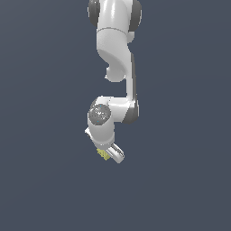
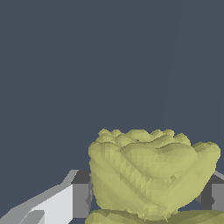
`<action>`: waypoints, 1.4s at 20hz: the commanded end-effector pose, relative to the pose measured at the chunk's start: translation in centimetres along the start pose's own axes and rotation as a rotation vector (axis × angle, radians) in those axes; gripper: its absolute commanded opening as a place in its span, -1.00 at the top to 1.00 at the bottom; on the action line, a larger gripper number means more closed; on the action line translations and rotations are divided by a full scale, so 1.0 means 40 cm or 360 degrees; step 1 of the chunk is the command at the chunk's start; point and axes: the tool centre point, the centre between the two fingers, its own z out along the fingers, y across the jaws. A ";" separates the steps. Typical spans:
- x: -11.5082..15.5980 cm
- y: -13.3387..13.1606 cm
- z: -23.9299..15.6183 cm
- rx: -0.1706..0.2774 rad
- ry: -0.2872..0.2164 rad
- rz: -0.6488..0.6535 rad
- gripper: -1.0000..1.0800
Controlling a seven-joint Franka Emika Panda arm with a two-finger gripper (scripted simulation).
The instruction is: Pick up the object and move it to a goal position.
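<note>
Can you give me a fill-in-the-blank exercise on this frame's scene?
1. The lump between the claw's fingers is olive-____ in colour.
2. The lump's surface is ____, not smooth.
3. The arm's shell is mostly ____.
4. In the exterior view the lump looks much ____ than the claw.

Missing words: yellow; bumpy; white; smaller

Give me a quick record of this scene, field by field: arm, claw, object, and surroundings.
arm: white jointed arm reaching down from the top of the exterior view
claw: claw shut on the lump, one finger on each side of it
object: olive-yellow bumpy lump, also seen at the claw's tip
surroundings: plain dark blue-grey background
goal marker: none visible
</note>
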 end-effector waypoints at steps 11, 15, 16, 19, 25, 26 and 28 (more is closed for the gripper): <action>0.022 0.031 -0.224 0.0002 0.0001 0.0001 1.00; 0.033 0.047 -0.339 0.0002 0.0001 0.0002 1.00; 0.036 0.051 -0.368 0.0002 0.0001 0.0002 1.00; 0.045 0.063 -0.454 0.0002 0.0001 0.0002 1.00; 0.064 0.084 -0.621 0.0001 0.0002 0.0003 1.00; 0.067 0.087 -0.648 0.0001 0.0002 0.0003 1.00; 0.073 0.093 -0.700 0.0001 0.0002 0.0003 1.00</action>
